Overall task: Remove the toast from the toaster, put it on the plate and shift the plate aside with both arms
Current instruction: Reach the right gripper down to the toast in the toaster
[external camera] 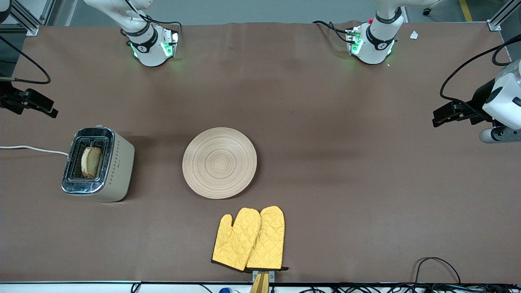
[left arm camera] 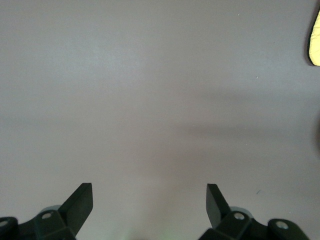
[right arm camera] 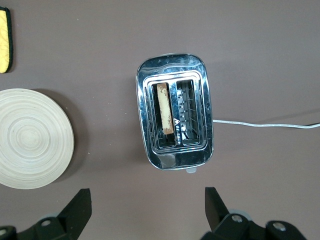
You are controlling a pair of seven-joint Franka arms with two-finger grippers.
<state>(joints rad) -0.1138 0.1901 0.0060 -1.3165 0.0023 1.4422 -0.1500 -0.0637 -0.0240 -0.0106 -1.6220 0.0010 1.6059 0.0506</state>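
Observation:
The toast [external camera: 90, 162] stands upright in one slot of a cream and chrome toaster [external camera: 99, 165] at the right arm's end of the table. The right wrist view shows the toast [right arm camera: 163, 115] edge-on in the toaster [right arm camera: 175, 117]. The round wooden plate [external camera: 220, 162] lies bare mid-table and also shows in the right wrist view [right arm camera: 30, 137]. My right gripper [external camera: 49, 110] hangs open and empty over bare table beside the toaster, fingers wide apart in its wrist view [right arm camera: 147, 210]. My left gripper [external camera: 438, 119] waits open and empty over bare table at the left arm's end, as its wrist view shows [left arm camera: 150, 205].
A pair of yellow oven mitts [external camera: 249, 239] lies nearer the front camera than the plate; their edge shows in both wrist views [left arm camera: 315, 40] [right arm camera: 4, 40]. The toaster's white cord [external camera: 32, 149] runs off the table's end. Black cables [external camera: 435, 264] lie along the front edge.

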